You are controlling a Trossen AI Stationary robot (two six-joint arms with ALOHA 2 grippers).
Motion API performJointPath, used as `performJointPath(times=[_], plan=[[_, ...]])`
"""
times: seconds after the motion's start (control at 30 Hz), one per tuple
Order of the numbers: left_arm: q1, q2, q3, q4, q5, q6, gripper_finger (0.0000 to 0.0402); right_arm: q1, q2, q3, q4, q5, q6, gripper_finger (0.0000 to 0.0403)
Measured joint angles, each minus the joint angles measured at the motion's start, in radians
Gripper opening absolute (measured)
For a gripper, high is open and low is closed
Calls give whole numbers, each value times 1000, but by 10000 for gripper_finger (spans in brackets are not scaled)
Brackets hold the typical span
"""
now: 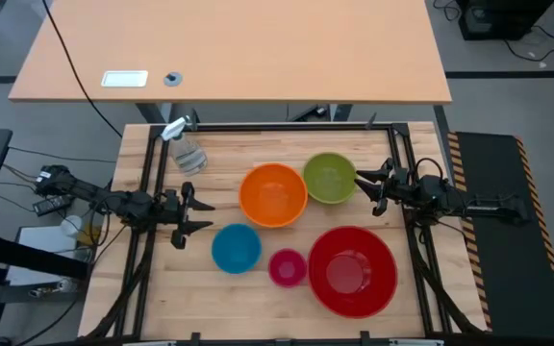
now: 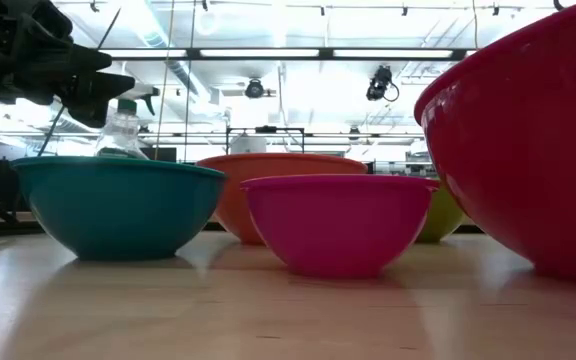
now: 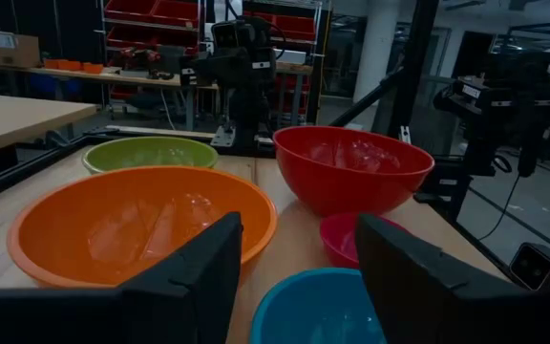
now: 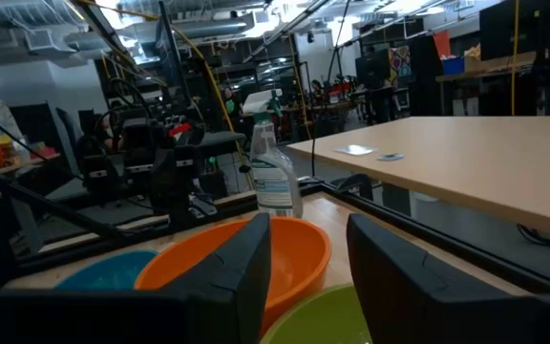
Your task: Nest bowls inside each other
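Five bowls stand upright on their bases on the wooden table, none inside another: orange (image 1: 273,194), green (image 1: 330,178), blue (image 1: 236,248), pink (image 1: 288,267) and the large red one (image 1: 352,271). My left gripper (image 1: 205,216) hovers open at the table's left side, just left of the blue and orange bowls, pointing level toward them (image 3: 299,277). My right gripper (image 1: 364,190) hovers open at the right, beside the green bowl's rim, with nothing between its fingers (image 4: 308,277).
A clear spray bottle (image 1: 187,149) stands at the far left of the table, behind the orange bowl. A black frame (image 1: 287,126) runs around the table's edges. A larger tan table (image 1: 229,48) lies beyond the far edge.
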Motion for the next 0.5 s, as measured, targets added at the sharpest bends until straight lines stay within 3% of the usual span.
performJointPath(times=[0.5], plan=[[0,0,0,105,0,-15,208,0,0,0,0,0,0,148]])
